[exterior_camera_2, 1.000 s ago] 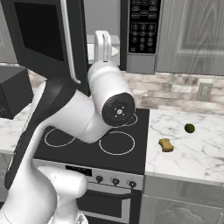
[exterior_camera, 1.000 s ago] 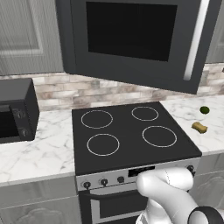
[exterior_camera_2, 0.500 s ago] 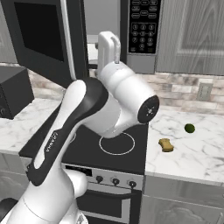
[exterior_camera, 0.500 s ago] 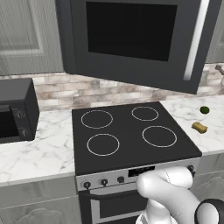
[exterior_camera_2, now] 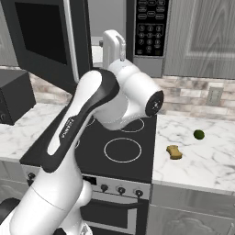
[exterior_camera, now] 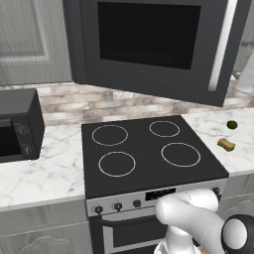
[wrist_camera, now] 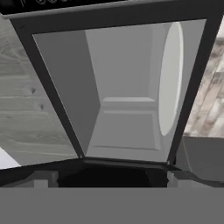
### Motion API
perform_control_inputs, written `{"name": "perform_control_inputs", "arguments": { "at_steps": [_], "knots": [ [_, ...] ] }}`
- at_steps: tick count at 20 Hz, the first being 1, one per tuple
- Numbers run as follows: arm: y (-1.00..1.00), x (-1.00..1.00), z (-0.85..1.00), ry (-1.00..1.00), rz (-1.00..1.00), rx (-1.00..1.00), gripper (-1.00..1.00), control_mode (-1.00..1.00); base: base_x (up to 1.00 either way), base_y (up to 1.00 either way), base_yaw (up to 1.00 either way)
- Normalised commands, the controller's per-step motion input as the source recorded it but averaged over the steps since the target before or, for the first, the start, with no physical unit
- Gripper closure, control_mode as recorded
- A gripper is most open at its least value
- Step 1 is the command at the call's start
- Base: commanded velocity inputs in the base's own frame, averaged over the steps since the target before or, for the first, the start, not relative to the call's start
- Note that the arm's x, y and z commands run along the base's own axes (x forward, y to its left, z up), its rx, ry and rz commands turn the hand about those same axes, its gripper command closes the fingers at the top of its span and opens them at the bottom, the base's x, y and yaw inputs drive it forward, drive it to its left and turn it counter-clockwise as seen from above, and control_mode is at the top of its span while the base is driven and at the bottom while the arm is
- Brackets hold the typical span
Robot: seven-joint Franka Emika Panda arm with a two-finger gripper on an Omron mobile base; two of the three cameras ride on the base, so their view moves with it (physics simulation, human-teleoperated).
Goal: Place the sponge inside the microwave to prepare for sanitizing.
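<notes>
From the left base view, the microwave (exterior_camera: 154, 44) hangs above the stove (exterior_camera: 149, 154) with its door (exterior_camera: 149, 49) swung wide toward the camera, and the sponge (exterior_camera: 226, 144) lies on the marble counter (exterior_camera: 233, 154) just right of the stove, with a small green ball (exterior_camera: 231, 124) near it, further back. Nothing is carried yet, so the step in hand looks like going for the sponge

From the right base view, the arm is reared up high with its hand near the microwave's opening, well apart from the sponge (exterior_camera_2: 174, 152), which sits low on the counter between the stove's edge and the green ball (exterior_camera_2: 198, 134). To do this well, the hand should back clear of the open door before swinging right, then turn to point down and descend straight over the sponge, keeping away from the ball

From the hand view, rolled on its side, the camera looks into the grey cavity with the white turntable (wrist_camera: 170, 78) at the right. The fingertips are lost in the dark bottom edge; the pincer stands wide with nothing in it, so it needs no further opening
</notes>
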Motion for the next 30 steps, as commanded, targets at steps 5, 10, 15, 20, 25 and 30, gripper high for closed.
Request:
{"name": "perform_control_inputs", "arguments": {
  "at_steps": [5, 10, 15, 20, 25, 30],
  "knots": [
    [0.02, 0.37, 0.0, -0.03, 0.04, 0.0, -1.0, -1.0, 0.0, 0.0, 0.0],
    [0.05, 0.23, 0.0, -0.03, 0.06, 0.0, -1.0, -1.0, 0.0, 0.0, 0.0],
    [0.12, 0.02, 0.0, -0.06, 0.09, -0.01, -1.0, -1.0, 0.0, 0.0, 0.0],
    [0.27, -0.08, 0.0, -0.11, 0.1, -0.06, -1.0, -1.0, 0.0, 0.0, 0.0],
    [0.27, -0.21, 0.02, -0.16, 0.05, -0.14, -1.0, -1.0, 0.0, 0.0, 0.0],
    [0.21, -0.26, 0.08, -0.13, 0.01, -0.13, -1.0, -1.0, 0.0, 0.0, 0.0]
  ]
}}
